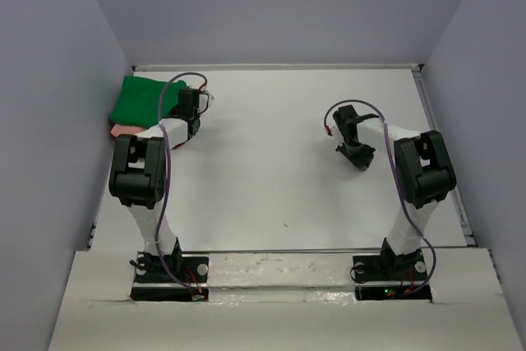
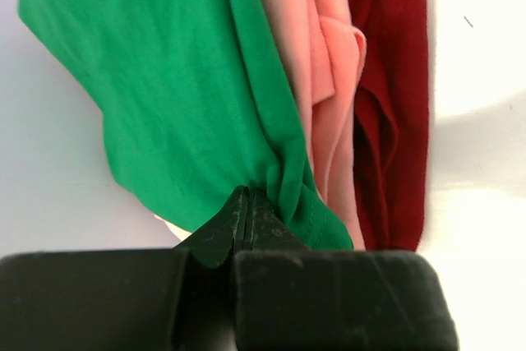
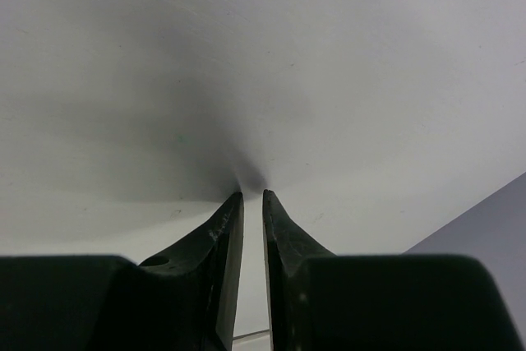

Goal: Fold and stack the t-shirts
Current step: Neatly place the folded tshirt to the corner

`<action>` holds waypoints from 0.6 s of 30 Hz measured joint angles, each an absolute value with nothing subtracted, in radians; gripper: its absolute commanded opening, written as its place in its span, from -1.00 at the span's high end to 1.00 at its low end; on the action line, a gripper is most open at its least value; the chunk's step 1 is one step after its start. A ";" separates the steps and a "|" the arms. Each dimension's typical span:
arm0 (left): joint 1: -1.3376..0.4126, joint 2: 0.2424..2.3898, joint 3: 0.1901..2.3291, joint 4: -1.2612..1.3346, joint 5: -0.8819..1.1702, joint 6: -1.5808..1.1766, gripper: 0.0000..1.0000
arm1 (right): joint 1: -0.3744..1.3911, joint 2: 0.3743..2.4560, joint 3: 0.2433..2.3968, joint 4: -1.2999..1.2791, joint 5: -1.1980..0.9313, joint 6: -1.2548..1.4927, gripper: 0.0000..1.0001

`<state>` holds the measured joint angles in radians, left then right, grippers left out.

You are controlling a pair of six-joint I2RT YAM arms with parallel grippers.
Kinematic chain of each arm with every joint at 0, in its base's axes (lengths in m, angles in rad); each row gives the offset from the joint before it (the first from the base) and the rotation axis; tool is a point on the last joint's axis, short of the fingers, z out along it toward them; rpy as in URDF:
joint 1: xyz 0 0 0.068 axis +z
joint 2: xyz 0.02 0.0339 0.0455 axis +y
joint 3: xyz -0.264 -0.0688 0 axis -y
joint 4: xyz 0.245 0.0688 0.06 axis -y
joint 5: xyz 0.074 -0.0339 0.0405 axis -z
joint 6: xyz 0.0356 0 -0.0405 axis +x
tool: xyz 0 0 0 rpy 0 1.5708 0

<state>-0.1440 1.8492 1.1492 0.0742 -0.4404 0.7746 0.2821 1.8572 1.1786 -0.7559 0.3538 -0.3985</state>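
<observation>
A bright green t-shirt [image 1: 141,98] lies folded at the far left on a salmon-pink t-shirt [image 1: 123,129]. In the left wrist view the green shirt [image 2: 164,80] overlaps the pink one [image 2: 325,88], with dark red cloth [image 2: 394,104] beside it. My left gripper [image 1: 186,109] is at the stack's right edge. Its jaws [image 2: 246,193] are shut and empty, just over the edge of the green shirt. My right gripper [image 1: 359,157] hovers over bare table at the right, far from the shirts. Its jaws [image 3: 253,195] are nearly shut with a narrow gap and hold nothing.
The white table [image 1: 279,170] is enclosed by grey walls at the left [image 1: 49,121], back and right. The shirt stack sits close to the left wall. A raised rim [image 1: 444,145] runs along the table's right edge.
</observation>
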 measured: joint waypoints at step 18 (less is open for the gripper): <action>-0.144 1.647 1.096 -0.049 -0.440 0.649 0.04 | 0.282 1.746 1.177 -0.757 0.309 -0.387 -0.25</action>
